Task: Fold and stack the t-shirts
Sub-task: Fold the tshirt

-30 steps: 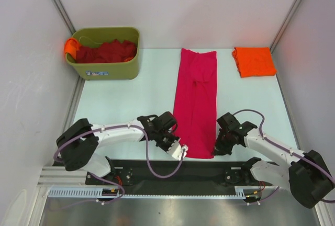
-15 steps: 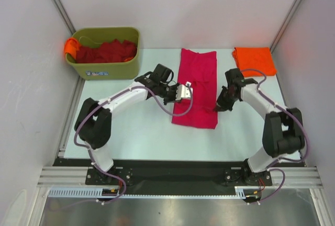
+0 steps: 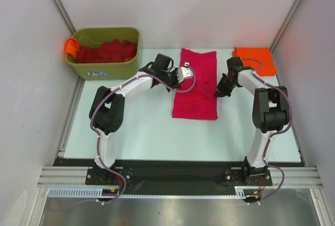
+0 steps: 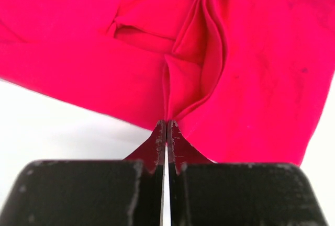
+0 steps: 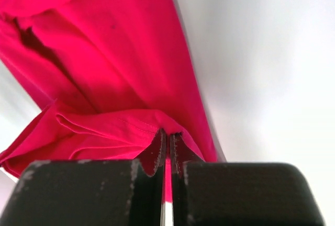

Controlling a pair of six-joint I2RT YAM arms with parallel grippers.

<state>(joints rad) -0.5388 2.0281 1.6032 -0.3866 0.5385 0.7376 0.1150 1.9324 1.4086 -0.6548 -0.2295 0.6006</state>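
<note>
Right, both my arms are stretched out over the far half of the pale desk (image 3: 131, 126). My left end effector (image 4: 166, 126) is pinched tight on a bunched edge of the crimson-pink soft cloth t-shirt (image 3: 194, 98). The cloth gathers into ridges just past the fingertips. My right end effector (image 5: 167, 134) is clamped on the shirt's opposite edge, with a folded hem wedged between its fingers. The shirt lies mid-desk as a doubled-over rectangle, its near part flat. Far right, a folded bright orange t-shirt (image 3: 261, 61) sits near the corner, just beyond my right arm. Far left, the olive-green plastic bin (image 3: 107, 69) holds a heap of dark red t-shirts (image 3: 104, 51), with an orange cloth (image 3: 69, 45) draped over its rim.
</note>
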